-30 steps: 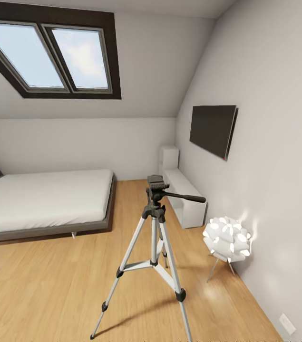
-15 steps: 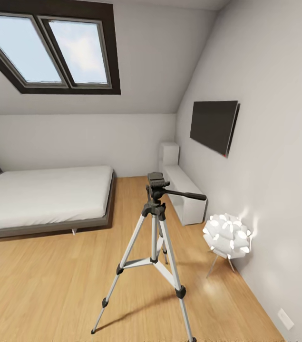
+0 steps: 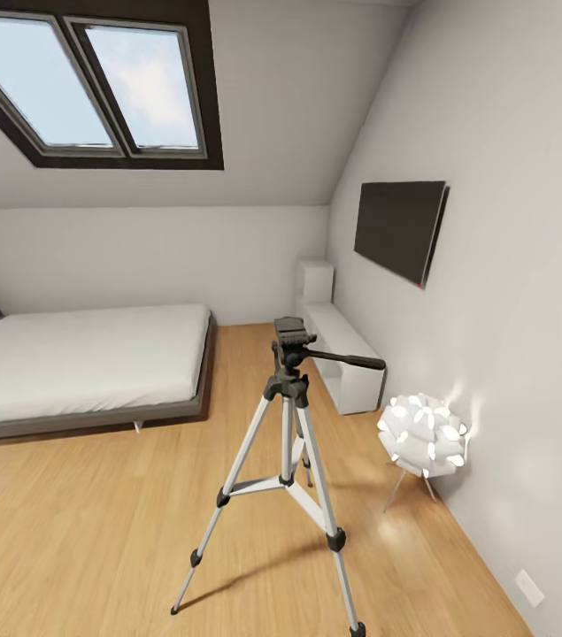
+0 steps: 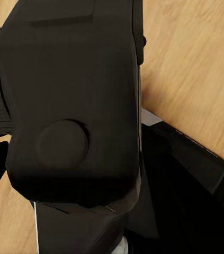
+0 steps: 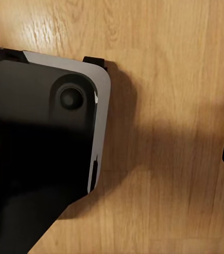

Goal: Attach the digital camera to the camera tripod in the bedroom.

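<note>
In the bedroom, your head view runs from the skylight (image 3: pixel 95 84) in the sloped ceiling and the low bed (image 3: pixel 77 363) below it, across bare wood floor (image 3: pixel 95 531), to the tripod (image 3: pixel 289 425). The tripod stands upright near the middle, legs spread, well apart from the bed. Its black head (image 3: pixel 291 336) carries nothing on top, and its handle (image 3: pixel 347 359) points right. Behind it a white low unit (image 3: pixel 344 358) sits against the right wall under a dark wall panel (image 3: pixel 400 228). A lit white ball lamp (image 3: pixel 422 435) stands near the tripod's right leg, not touching it.

In your left wrist view a black boxy body with a round bump (image 4: pixel 74 100) sits very close to the lens. It looks like the camera, so it is at the left tool rather than on the tripod. You cannot tell whether the left tool is apart, together or clamped on it.

Your right wrist view looks down at floor beside the robot's black, grey-edged base (image 5: pixel 37 137). You cannot tell the right tool's state either.
</note>
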